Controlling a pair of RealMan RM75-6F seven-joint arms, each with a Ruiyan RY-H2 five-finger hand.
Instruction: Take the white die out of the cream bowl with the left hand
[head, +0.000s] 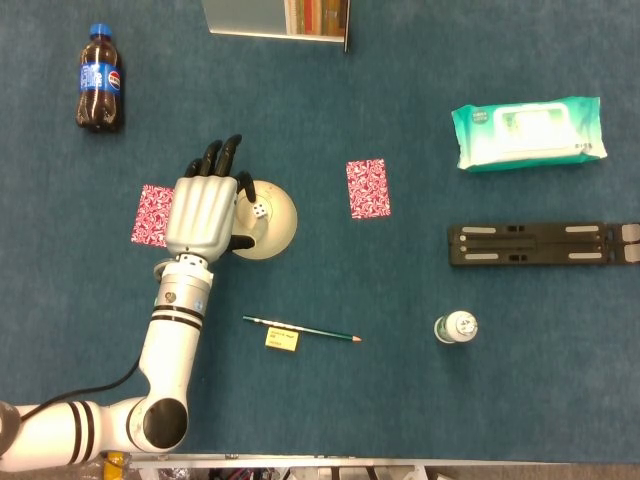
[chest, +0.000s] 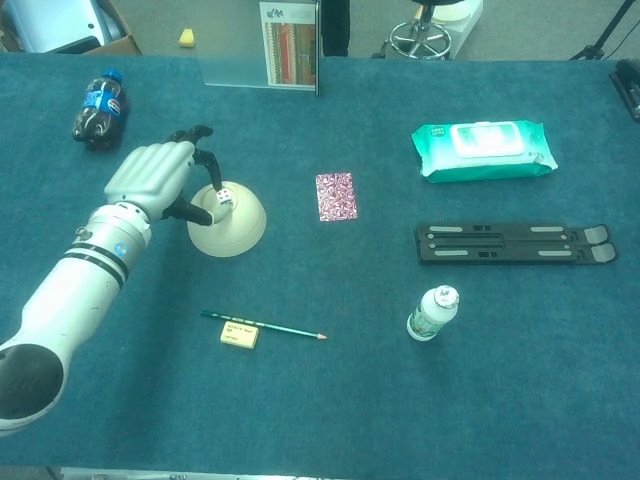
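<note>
The cream bowl (head: 285, 225) (chest: 246, 234) stands left of the table's middle. The white die (head: 258, 210) (chest: 225, 199) lies on top of it, the bowl being upside down, plainly visible. My left hand (head: 203, 210) (chest: 152, 175) hovers over the bowl's left side, back upward, dark fingers spread and pointing away from me. One fingertip (chest: 214, 184) curves down close to the die, and the thumb (head: 242, 240) lies at the bowl's near-left rim. From above there is a gap between the fingers and the die. The right hand is in neither view.
A red patterned card (head: 152, 215) lies partly under the left hand, another card (head: 367, 188) right of the bowl. A cola bottle (head: 100, 92) lies far left. A pencil (head: 300, 330) and yellow note (head: 281, 340) lie nearer. Wipes pack (head: 528, 132), black stand (head: 540, 244) and small bottle (head: 455, 327) occupy the right.
</note>
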